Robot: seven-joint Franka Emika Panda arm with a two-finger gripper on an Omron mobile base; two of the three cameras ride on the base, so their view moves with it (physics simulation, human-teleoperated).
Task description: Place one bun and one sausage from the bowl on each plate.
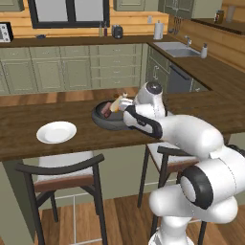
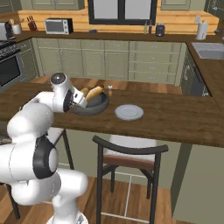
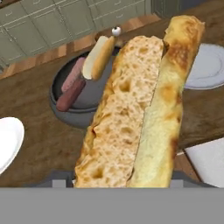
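Currently held: 1 split bun (image 3: 140, 109), clamped lengthwise in the gripper (image 1: 116, 106) above the bowl (image 3: 65, 114). Judged light, soft, crushable; grip mid-length, gently. Remaining in bowl: 1 bun (image 3: 99, 56), 2 sausages (image 3: 72, 86).

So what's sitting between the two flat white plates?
The wide dark grey bowl sits between the plates, seen in the hand view.

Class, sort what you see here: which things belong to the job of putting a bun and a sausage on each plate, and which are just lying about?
Job: bowl; held bun; second bun; two sausages; left plate; right plate; gripper.

Lying about: microwave; paper towel roll; sink; stools.
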